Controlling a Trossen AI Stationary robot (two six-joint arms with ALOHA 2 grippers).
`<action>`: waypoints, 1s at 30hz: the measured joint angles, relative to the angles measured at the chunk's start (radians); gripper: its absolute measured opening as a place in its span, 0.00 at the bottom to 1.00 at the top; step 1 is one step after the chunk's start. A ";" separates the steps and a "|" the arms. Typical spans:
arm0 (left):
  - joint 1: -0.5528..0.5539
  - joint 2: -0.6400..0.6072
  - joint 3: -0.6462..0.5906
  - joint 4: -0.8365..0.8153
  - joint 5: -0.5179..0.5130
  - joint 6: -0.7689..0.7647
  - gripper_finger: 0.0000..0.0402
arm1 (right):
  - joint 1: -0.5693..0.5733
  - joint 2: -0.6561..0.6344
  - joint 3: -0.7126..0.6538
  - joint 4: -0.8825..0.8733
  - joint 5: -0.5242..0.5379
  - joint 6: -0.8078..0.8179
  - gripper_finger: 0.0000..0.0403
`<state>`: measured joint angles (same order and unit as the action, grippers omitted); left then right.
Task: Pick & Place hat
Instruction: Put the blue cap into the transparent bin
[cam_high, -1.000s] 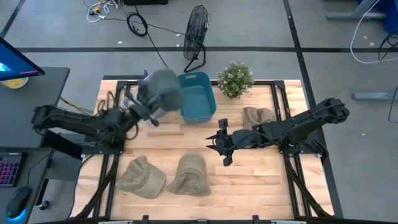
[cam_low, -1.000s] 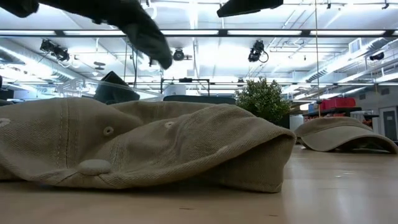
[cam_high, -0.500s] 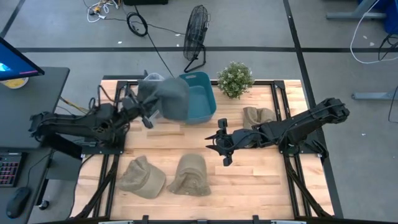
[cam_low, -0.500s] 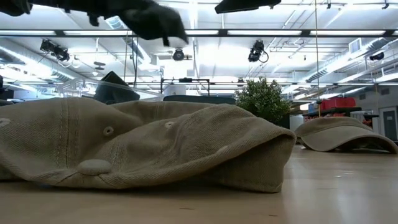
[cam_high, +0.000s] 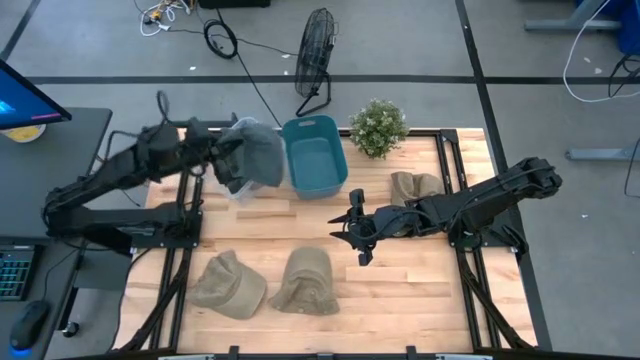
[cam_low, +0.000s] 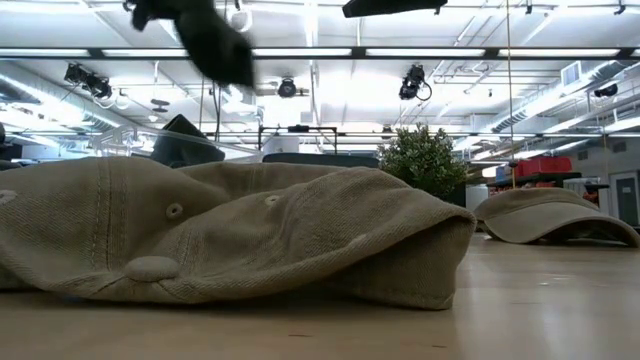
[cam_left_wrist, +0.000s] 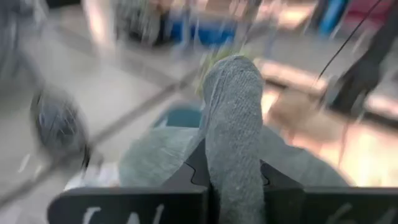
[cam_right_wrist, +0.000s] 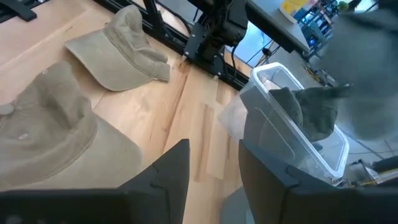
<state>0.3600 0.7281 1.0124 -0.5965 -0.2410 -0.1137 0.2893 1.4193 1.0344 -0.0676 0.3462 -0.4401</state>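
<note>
My left gripper (cam_high: 222, 152) is raised over the table's far left part, shut on a grey hat (cam_high: 258, 160) just left of the blue bin (cam_high: 318, 158). In the low view the hat (cam_low: 212, 42) shows dark near the top. My right gripper (cam_high: 356, 236) hovers open over the table's middle, touching nothing. Three khaki hats lie flat on the wood: one near left (cam_high: 228, 285), one near the middle (cam_high: 305, 282), one on the right (cam_high: 415, 187). My left gripper pinches a fold of the grey hat's cloth (cam_left_wrist: 233, 158) between its two fingers (cam_left_wrist: 194, 169). The fingers come roughly level from the table's left. The hat is lifted clear of the table and reaches out beyond the fingers toward the blue bin.
A clear plastic container (cam_right_wrist: 292, 134) with grey cloth inside stands below the held hat, left of the blue bin. A potted plant (cam_high: 378, 127) stands at the far edge. Black frame rails run along both sides of the table. Bare wood lies between the khaki hats and the bins.
My left gripper has risen and drawn back toward the table's far left, still shut on the grey hat. The hat first swung right over the blue bin's edge, then came back left of it. My right arm has kept still.
</note>
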 joint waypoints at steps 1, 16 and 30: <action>0.012 0.010 0.026 -0.074 0.004 -0.006 0.06 | 0.000 0.000 0.000 0.000 0.000 -0.003 0.35; 0.199 0.153 -0.064 -0.191 0.021 0.062 0.06 | -0.003 0.000 -0.001 -0.001 -0.073 -0.014 0.35; 0.458 0.178 0.034 -0.268 0.345 0.256 0.06 | -0.006 0.000 -0.001 -0.007 -0.076 0.012 0.35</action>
<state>0.8184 0.9060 1.0465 -0.8649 0.1043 0.1422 0.2829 1.4197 1.0336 -0.0746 0.2699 -0.4278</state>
